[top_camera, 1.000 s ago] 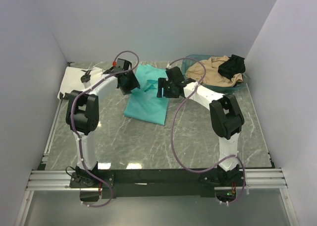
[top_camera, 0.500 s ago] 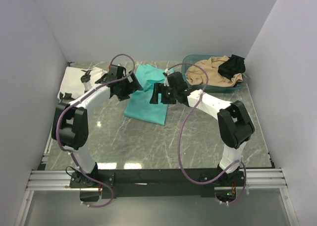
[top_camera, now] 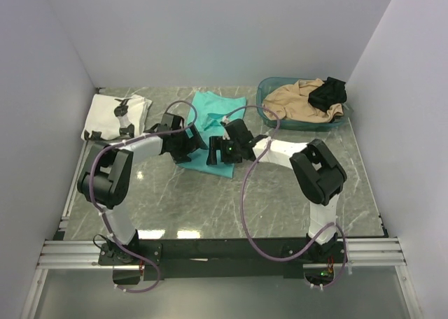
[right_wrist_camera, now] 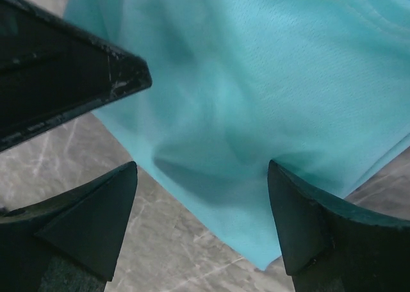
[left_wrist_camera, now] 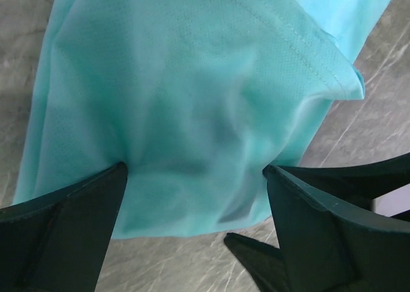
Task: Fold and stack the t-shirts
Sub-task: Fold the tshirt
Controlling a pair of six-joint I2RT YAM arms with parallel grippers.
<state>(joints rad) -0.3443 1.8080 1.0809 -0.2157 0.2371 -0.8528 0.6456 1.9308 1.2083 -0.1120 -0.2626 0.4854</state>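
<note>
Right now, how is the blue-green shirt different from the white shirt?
The teal t-shirt is plain; the white t-shirt has black printed figures. The teal one lies rumpled mid-table; the white one looks folded at the far left. The left gripper and right gripper, both open, are at the teal t-shirt, none at the white. Both lie on the table.

Near side: bare table (top_camera: 280, 193) from the arm bases up to the teal t-shirt (top_camera: 210, 112), open across its width.
Centre: left gripper (top_camera: 187, 147) and right gripper (top_camera: 215, 151) crowd the shirt's near edge, jaws spread, with hardly a gap between them.
Far left: folded white t-shirt (top_camera: 115, 115) fills the corner.
Far right: basket (top_camera: 264, 95), with a tan garment (top_camera: 294, 101) and a black garment (top_camera: 329, 91) heaped above its rim.
Shirt to basket: narrow bare strip.
</note>
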